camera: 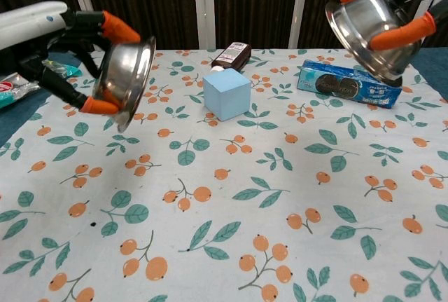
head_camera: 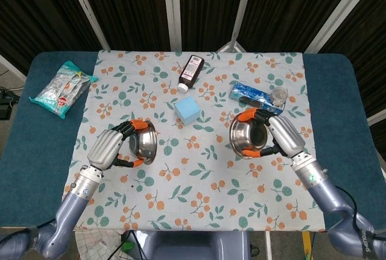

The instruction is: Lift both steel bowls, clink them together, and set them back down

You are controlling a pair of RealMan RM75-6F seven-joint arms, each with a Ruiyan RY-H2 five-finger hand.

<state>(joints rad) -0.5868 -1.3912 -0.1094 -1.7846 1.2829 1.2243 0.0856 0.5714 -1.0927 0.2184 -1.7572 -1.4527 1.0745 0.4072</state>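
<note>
The left hand (head_camera: 111, 147) is clamped on the left bowl (head_camera: 143, 142), fingers pressed on its outer sides, holding it tilted above the cloth (head_camera: 199, 199) on the near left; the right hand (head_camera: 280, 134) grips the right bowl (head_camera: 246, 136) the same way, raised on the right, near the biscuit packet (head_camera: 256, 97); the bowls are well apart, with a blue block (head_camera: 187, 110) between and beyond them; thin steel looks light, stiff and slippery, so I judge a side grip with thumb opposing the safest hold for lowering them
</note>
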